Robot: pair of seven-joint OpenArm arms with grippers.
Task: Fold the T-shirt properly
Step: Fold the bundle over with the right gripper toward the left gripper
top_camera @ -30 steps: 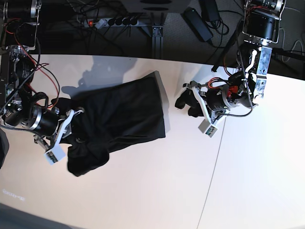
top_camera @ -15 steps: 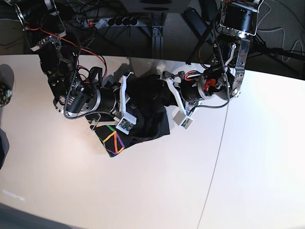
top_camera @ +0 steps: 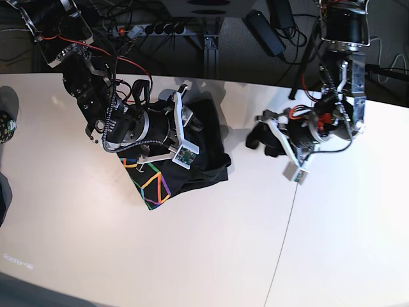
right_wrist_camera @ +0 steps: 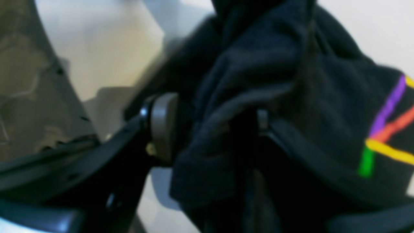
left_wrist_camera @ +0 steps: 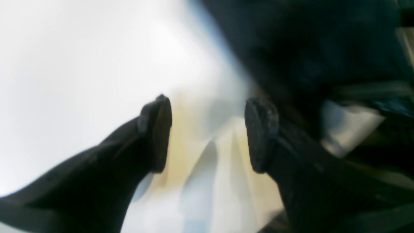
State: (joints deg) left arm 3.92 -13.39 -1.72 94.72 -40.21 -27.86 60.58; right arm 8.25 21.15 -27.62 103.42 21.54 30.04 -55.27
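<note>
Both arms are mostly black with white bracket plates. The left gripper [top_camera: 259, 139] has dark textured fingers [left_wrist_camera: 261, 139]; red wires loop beside the right gripper [top_camera: 192, 128].

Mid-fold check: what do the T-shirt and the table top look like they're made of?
T-shirt: soft matte black knit, probably cotton jersey; it bunches in rounded folds at the right gripper, with a flat rainbow print. Table: smooth, pale, faintly glossy board, likely laminate, with a thin seam.

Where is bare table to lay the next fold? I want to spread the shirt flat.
The table is bare in front of the T-shirt, and between it and the left gripper. The far edge is crowded: the arms and cables sit there.
</note>
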